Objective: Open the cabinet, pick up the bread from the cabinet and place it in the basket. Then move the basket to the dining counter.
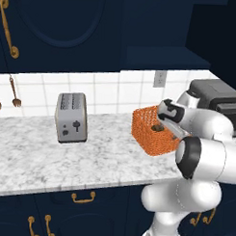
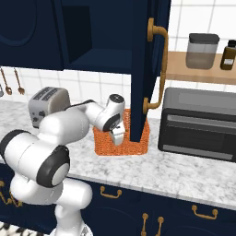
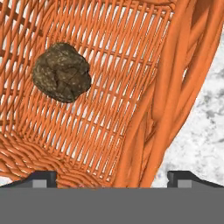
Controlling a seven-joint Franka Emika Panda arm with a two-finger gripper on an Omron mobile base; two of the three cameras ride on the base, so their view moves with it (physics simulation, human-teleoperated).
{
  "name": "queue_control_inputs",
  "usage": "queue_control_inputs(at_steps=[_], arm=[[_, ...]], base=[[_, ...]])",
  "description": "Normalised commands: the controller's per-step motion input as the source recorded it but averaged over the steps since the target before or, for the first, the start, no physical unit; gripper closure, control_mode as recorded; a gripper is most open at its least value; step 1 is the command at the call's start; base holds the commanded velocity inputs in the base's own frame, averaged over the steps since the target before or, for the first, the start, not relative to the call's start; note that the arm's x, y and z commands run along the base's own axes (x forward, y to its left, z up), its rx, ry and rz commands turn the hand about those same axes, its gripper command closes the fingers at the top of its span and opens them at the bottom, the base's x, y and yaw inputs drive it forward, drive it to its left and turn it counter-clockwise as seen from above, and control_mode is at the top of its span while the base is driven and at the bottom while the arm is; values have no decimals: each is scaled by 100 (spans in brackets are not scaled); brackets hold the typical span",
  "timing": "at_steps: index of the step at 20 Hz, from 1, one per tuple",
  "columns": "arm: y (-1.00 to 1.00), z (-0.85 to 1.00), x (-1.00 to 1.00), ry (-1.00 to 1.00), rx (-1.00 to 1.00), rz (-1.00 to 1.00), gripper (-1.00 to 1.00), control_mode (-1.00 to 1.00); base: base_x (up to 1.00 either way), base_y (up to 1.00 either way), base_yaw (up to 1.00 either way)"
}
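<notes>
The orange woven basket (image 1: 147, 135) (image 2: 138, 146) (image 3: 131, 87) stands on the marbled worktop (image 1: 51, 158) below the cabinet. Inside it the bread (image 3: 61, 72) (image 1: 157, 127), a small brown lump, lies on the mesh floor. My gripper (image 3: 112, 177) (image 2: 119, 134) hangs open over the basket's rim, nothing between its fingers, and stands apart from the bread. The navy cabinet door (image 2: 140, 69) with its brass handle (image 2: 159, 64) is swung open, edge-on in front of the basket. The dining counter is out of view.
A grey two-slot toaster (image 1: 71, 117) (image 2: 46, 105) sits left of the basket. A dark toaster oven (image 2: 200, 124) (image 1: 219, 97) is on the right. Above it a wooden shelf holds a jar (image 2: 201, 50) and a bottle (image 2: 228, 54).
</notes>
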Motion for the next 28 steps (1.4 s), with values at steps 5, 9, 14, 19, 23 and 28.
queue_control_inputs(at_steps=[5, 9, 14, 19, 23, 28], arm=[[0, -36, 28, 1, 0, 0, -100, -100], [13, -96, -11, 8, 0, 0, 100, -100], [45, -100, -61, 1, -12, 1, 100, -100], [17, -62, -86, -1, -7, 1, 100, -100], [33, 53, -74, -3, -12, 0, 100, -100], [64, 91, -49, -1, -25, 0, 100, -100]], base=[[0, 0, 0], [0, 0, 0], [0, 0, 0], [0, 0, 0], [0, 0, 0], [0, 0, 0]])
